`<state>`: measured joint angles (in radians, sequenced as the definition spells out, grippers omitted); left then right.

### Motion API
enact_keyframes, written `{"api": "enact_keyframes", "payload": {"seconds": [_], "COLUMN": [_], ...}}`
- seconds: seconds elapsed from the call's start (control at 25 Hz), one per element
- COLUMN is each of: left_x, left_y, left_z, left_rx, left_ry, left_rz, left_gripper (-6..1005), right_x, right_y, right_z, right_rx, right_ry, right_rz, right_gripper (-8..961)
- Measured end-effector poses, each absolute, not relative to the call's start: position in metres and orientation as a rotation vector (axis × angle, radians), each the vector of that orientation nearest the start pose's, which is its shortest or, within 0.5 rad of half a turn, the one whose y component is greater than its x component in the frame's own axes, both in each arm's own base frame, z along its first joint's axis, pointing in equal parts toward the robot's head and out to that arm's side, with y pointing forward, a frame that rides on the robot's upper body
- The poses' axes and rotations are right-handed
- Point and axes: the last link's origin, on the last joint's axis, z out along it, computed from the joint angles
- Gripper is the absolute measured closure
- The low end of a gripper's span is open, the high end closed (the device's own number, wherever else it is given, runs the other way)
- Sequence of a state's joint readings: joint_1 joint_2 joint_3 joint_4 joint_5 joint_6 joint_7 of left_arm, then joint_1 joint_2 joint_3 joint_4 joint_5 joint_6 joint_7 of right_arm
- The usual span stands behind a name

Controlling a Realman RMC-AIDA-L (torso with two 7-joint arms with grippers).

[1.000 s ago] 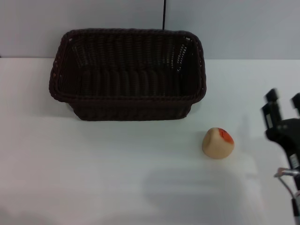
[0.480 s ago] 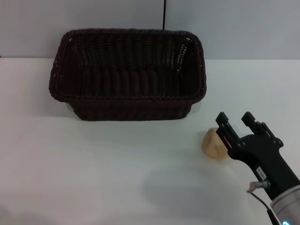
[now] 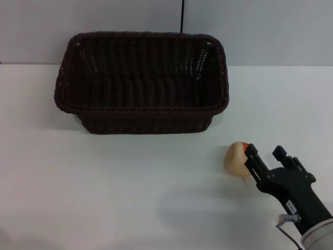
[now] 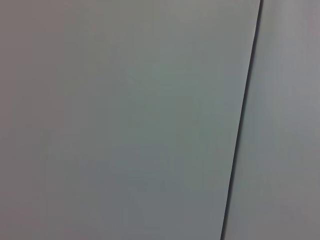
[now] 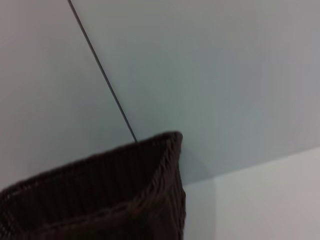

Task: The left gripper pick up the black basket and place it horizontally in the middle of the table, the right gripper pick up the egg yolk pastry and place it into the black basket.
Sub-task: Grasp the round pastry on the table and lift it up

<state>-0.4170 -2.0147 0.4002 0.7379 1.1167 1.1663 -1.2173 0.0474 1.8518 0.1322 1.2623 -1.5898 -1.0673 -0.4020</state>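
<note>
Reaching beside the pastry [image 3: 237, 158], the right end effector [image 3: 266, 152] stands wide open. Pastry likely soft, crumbly: grip lightly across its rounded sides. Left end effector unseen.

black basket [image 3: 140, 86]: I see woven wicker, very dark, ribbed and rough, open weave at the sides.
egg yolk pastry [image 3: 235, 158]: matt beige dough, smooth to my eye.
bench [image 3: 104, 187]: plain white, smooth, faint sheen.
right end effector [image 3: 265, 156]: matt black, looks like plastic, ridged fingers.
</note>
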Motion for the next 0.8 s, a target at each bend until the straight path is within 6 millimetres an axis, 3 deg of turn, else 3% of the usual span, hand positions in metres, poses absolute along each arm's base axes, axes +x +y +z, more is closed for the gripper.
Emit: {"api": "enact_keyframes", "payload": {"seconds": [0.8], "left_x": [-0.326], "left_y": [0.354], "left_z": [0.206], "left_rx": [-1.408], "left_ry": [-0.509], "left_rz": [-1.102], "left_gripper": [532], "right_x": [0.262], "right_y": [0.186], "right_z": [-0.11], "right_rx": [-1.773], "right_ry": [1.172], "right_rz": [0.721], "right_gripper": [286]}}
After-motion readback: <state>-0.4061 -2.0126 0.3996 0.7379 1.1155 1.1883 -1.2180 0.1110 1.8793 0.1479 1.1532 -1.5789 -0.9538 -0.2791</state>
